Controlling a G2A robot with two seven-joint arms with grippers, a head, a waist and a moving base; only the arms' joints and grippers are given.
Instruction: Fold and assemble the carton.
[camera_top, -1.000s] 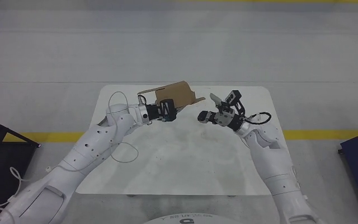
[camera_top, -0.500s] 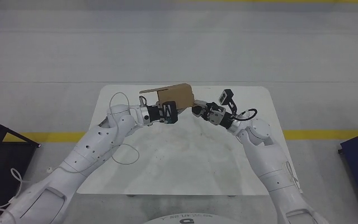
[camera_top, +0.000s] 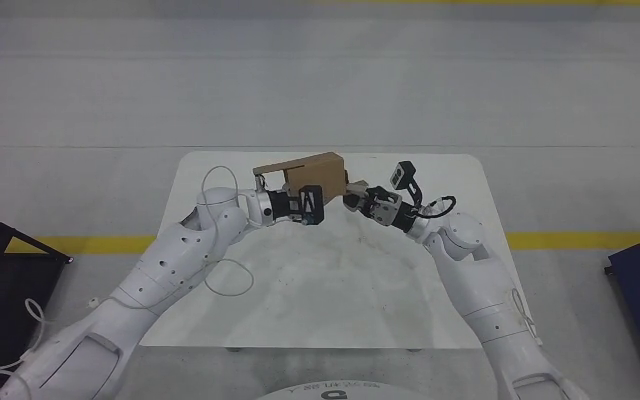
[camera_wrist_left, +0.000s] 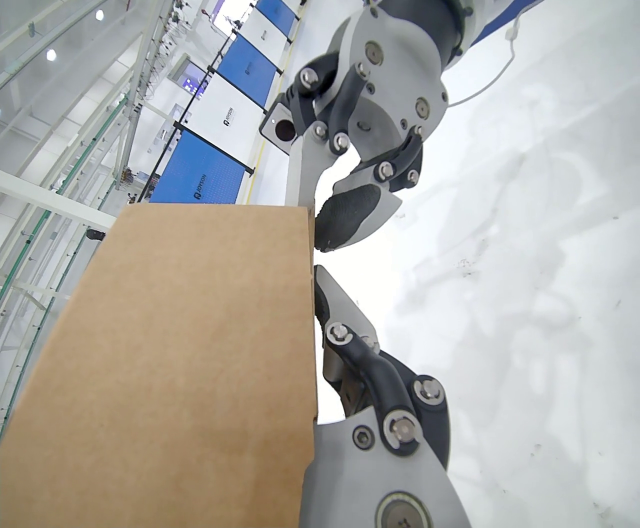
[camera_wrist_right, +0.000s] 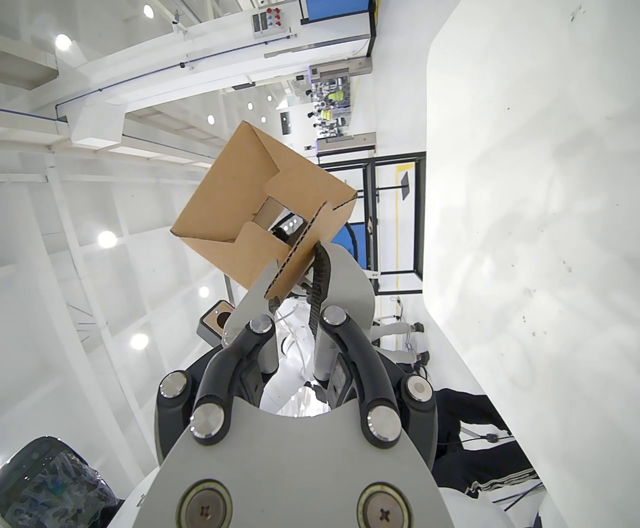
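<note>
Top view: my two arms meet in the upper middle of the frame, above the far part of the white counter (camera_top: 330, 300). Between them a brown carton (camera_top: 315, 166) hangs in the air, clear of the counter and only partly formed. My left tool (camera_top: 310, 203) is, by my reading, closed on the carton's near wall. One finger (camera_wrist_left: 336, 306) lies against the panel's edge and the other is hidden behind the board. My right tool (camera_top: 351, 196) is pinched narrow on an end flap (camera_wrist_right: 305, 245), with the corrugated edge caught between its pads. That end looks half closed, with a gap between the flaps. To fold it well, I judge the left grip should act as a steady anchor. The right should swing the flap along its crease rather than pull, without crushing the board.
</note>
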